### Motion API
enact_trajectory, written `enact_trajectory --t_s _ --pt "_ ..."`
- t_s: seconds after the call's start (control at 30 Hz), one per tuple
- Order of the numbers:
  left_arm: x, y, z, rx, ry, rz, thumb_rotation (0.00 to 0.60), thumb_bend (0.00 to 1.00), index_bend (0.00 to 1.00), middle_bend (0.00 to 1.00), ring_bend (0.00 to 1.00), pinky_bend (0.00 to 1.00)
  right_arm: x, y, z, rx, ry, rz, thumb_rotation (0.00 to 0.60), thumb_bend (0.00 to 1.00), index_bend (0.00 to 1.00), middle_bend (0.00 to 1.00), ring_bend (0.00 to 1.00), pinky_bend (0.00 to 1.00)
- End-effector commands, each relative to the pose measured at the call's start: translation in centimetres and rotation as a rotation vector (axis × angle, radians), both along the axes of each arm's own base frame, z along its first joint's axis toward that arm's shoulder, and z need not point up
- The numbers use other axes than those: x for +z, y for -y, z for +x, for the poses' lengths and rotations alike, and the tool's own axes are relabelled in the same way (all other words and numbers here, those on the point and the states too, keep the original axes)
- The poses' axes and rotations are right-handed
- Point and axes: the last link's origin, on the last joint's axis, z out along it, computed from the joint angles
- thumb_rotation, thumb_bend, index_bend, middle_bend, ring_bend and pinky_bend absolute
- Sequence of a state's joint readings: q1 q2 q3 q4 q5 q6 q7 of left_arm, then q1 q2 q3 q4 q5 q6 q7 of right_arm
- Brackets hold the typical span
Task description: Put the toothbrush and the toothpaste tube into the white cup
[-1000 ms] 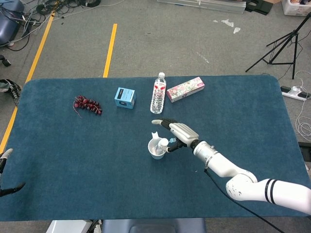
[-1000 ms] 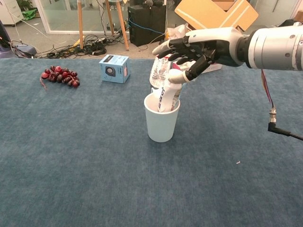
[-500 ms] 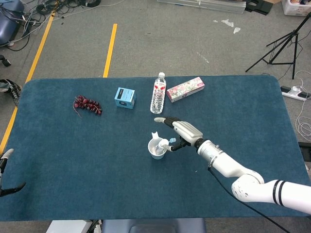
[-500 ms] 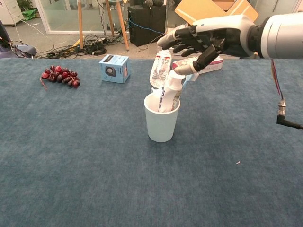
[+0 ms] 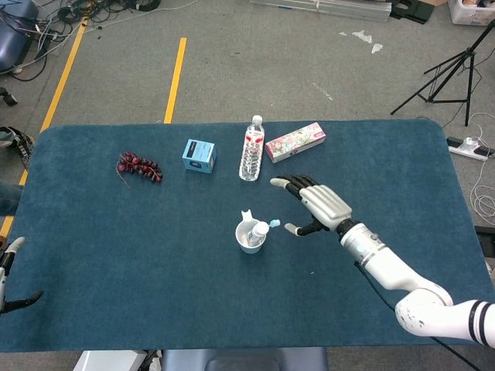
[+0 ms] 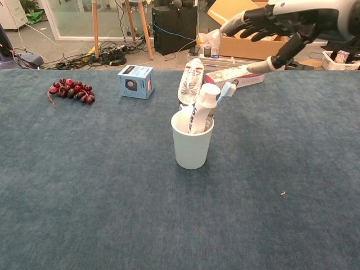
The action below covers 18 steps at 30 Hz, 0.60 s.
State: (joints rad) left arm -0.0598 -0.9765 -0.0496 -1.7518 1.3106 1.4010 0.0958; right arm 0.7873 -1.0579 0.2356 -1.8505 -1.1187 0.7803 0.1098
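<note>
The white cup (image 5: 250,236) (image 6: 192,147) stands near the table's middle. A white toothpaste tube (image 6: 200,109) (image 5: 259,229) leans inside it, cap end up. The toothbrush (image 6: 225,92) (image 5: 274,223) also stands in the cup, its light blue head sticking out to the right. My right hand (image 5: 319,204) (image 6: 274,22) hovers to the right of the cup, fingers spread, holding nothing and clear of both items. My left hand (image 5: 8,272) shows only as fingertips at the left edge of the head view, off the table.
A water bottle (image 5: 250,149), a pink patterned box (image 5: 295,141), a small blue box (image 5: 199,155) and a bunch of dark red grapes (image 5: 139,166) lie along the table's far side. The blue cloth table (image 5: 116,255) spreads all around the cup.
My right hand let go at the cup and drew away to the right and upward. The toothpaste tube and toothbrush stay in the cup.
</note>
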Motion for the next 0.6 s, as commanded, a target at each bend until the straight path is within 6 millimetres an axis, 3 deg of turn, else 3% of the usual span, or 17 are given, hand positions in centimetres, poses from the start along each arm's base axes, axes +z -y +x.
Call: enact_trajectory --t_s 0.03,0.2,0.43,0.6 --pt "-0.1 0.0 0.1 -0.005 -0.001 -0.002 0.600 0.00 0.09 0.17 0.07 0.21 2.1 -1.6 -1.7 -0.006 -0.104 -0.109 0.600 0.21 0.12 0.11 0.00 0.04" --pt "-0.3 0.0 0.3 -0.020 -0.004 -0.005 0.600 0.00 0.09 0.17 0.07 0.21 4.0 -3.8 -3.9 0.011 -0.282 -0.221 0.600 0.21 0.12 0.12 0.00 0.04" --pt "-0.7 -0.1 0.5 -0.057 0.002 -0.002 0.600 0.00 0.09 0.19 0.10 0.22 6.2 -7.5 -9.2 -0.044 -0.540 -0.378 0.600 0.21 0.12 0.13 0.00 0.04" --pt "-1.1 -0.2 0.6 -0.068 0.001 -0.009 0.600 0.00 0.10 0.21 0.11 0.23 6.4 -10.0 -12.1 -0.095 -0.647 -0.440 0.600 0.21 0.12 0.13 0.00 0.04"
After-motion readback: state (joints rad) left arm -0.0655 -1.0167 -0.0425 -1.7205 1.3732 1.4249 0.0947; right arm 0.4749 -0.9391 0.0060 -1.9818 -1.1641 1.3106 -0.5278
